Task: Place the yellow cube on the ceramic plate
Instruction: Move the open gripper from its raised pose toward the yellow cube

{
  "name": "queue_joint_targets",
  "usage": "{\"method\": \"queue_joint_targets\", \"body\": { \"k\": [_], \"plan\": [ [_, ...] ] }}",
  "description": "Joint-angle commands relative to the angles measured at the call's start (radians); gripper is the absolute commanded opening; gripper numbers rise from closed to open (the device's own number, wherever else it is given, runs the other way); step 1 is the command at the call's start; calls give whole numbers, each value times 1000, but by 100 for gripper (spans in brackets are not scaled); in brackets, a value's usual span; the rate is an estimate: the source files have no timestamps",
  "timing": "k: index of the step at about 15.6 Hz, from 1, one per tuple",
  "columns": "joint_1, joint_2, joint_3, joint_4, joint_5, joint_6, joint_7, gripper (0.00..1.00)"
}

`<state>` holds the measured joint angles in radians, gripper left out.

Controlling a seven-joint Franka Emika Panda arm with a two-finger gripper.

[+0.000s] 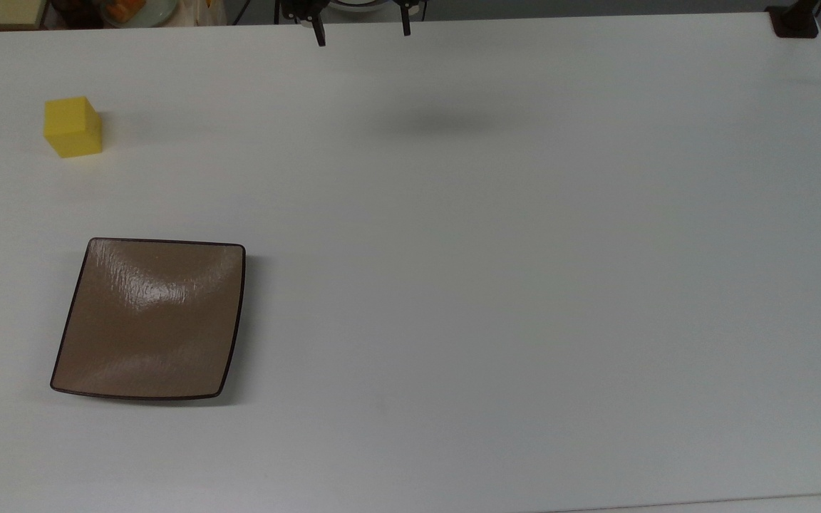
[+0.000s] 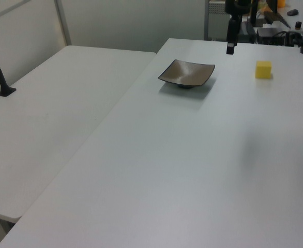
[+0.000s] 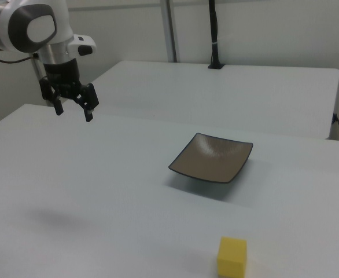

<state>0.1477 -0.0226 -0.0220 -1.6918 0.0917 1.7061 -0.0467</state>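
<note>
The yellow cube (image 1: 73, 127) rests on the white table at the top view's upper left, and appears as the yellow cube (image 2: 263, 70) and the yellow cube (image 3: 232, 257) in the side views. The ceramic plate (image 1: 148, 318), brown and glossy, lies apart from it toward the top view's lower left; it holds nothing, as the ceramic plate (image 2: 187, 73) and the ceramic plate (image 3: 212, 157) confirm. My gripper (image 3: 73, 108) hangs high above the table, open and holding nothing, well away from both. In the top view the gripper (image 1: 363, 32) sits at the upper edge.
A black post base (image 1: 794, 23) stands at the table's corner in the top view's upper right. A second white table (image 2: 48, 119) adjoins on the left view's left. Clutter (image 2: 283, 20) lies beyond the table's far end in the left view.
</note>
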Motion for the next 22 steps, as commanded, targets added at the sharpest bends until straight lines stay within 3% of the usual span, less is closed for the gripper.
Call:
{"method": "queue_joint_targets", "body": {
  "k": [1,13,18,22],
  "plan": [
    [-5,-17,-2,-13,-7,23,19,100],
    [-23,0,-10,0,-10,1,21,100],
    [-86,4,-10,72,-9,-75,8,100],
    [-91,13,-9,98,-44,-83,11,100]
  ]
}}
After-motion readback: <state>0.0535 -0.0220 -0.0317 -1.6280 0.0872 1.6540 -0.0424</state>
